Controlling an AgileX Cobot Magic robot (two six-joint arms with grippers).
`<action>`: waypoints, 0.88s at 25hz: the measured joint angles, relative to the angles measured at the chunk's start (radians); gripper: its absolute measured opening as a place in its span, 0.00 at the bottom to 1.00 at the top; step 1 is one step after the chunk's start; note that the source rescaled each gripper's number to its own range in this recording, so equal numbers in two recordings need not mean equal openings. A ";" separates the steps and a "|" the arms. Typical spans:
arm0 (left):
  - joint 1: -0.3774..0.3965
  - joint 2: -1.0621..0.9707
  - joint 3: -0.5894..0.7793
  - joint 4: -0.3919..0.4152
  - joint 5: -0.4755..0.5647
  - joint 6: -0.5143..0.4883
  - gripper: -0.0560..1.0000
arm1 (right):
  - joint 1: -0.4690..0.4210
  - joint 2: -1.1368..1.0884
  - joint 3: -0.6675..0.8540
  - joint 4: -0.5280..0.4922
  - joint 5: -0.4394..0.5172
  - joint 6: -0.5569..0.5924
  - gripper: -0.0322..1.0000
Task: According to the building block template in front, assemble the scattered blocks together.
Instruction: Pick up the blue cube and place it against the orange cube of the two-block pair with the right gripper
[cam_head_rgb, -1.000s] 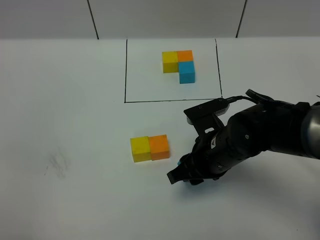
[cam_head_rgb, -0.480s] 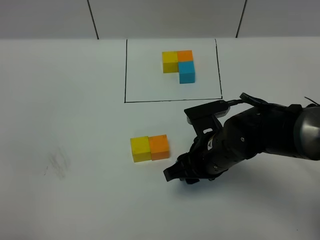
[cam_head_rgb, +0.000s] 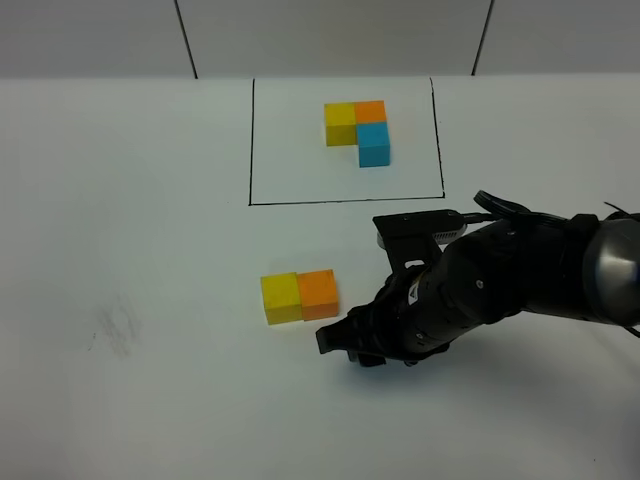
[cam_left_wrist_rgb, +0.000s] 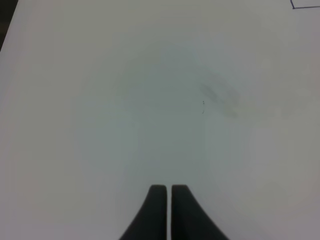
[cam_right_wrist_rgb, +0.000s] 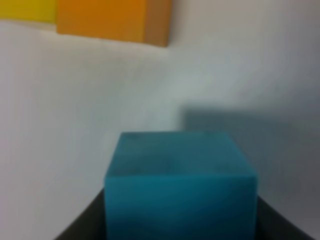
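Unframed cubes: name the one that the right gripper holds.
The light blue cube, clamped in the right gripper. The yellow cube and orange cube sit joined on the table.

- A robot test bench in a lab, not a home or shop: a plain white table (cam_head_rgb: 120, 200) fills almost the whole overhead view.
- A thin black rectangle (cam_head_rgb: 250, 140) is drawn straight onto the surface at upper centre, framing a small cluster of coloured cubes (cam_head_rgb: 358, 130).
- Along the top edge stand pale wall panels (cam_head_rgb: 330, 35) split by dark seams.
- A black robot arm (cam_head_rgb: 520, 280) reaches in from the right edge.
- Faint grey smudges (cam_head_rgb: 118, 325) mark the tabletop at lower left.
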 joint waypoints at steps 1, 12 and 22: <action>0.000 0.000 0.000 0.000 0.000 0.000 0.05 | 0.005 0.000 0.000 -0.002 -0.004 0.011 0.48; 0.000 0.000 0.000 0.001 0.000 0.000 0.05 | 0.076 0.050 -0.091 -0.073 0.055 0.081 0.48; 0.000 0.000 0.000 0.001 0.000 0.000 0.05 | 0.111 0.134 -0.182 -0.115 0.091 0.104 0.48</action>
